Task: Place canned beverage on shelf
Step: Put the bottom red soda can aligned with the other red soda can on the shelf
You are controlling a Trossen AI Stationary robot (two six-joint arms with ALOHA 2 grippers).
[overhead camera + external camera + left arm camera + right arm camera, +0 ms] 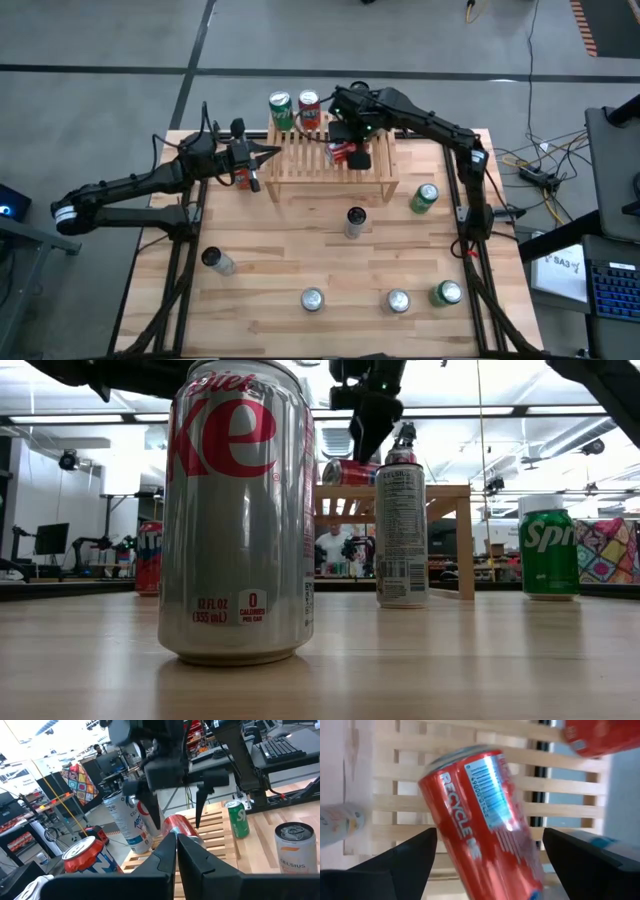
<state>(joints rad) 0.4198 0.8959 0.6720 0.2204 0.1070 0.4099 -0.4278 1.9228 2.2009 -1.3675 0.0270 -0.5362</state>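
Near bench edge: a silver diet cola can (pixel 240 510) stands closest to the low camera on the bench (pixel 480 660); other upright cans stand along this front part.
Mid bench: a tall slim can (pixel 355 222) stands just in front of the shelf, with a green can (pixel 424 197) off to its right.
Shelf: the light-wood slatted shelf (pixel 300 160) stands toward the far side of the bench.
Red can: the red can (pixel 485 815) lies on its side on the slats, tilted across them.
Right end effector: the right end effector (pixel 352 148) hangs directly over the red can, fingers spread wide on either side of it and apart from it.
Left end effector: the left end effector (pixel 268 153) sits at the shelf's left end, fingers closed together on nothing, beside a red can (pixel 241 177) on the bench.
Far shelf edge: a green can (pixel 281 108) and a red can (pixel 309 106) stand upright.
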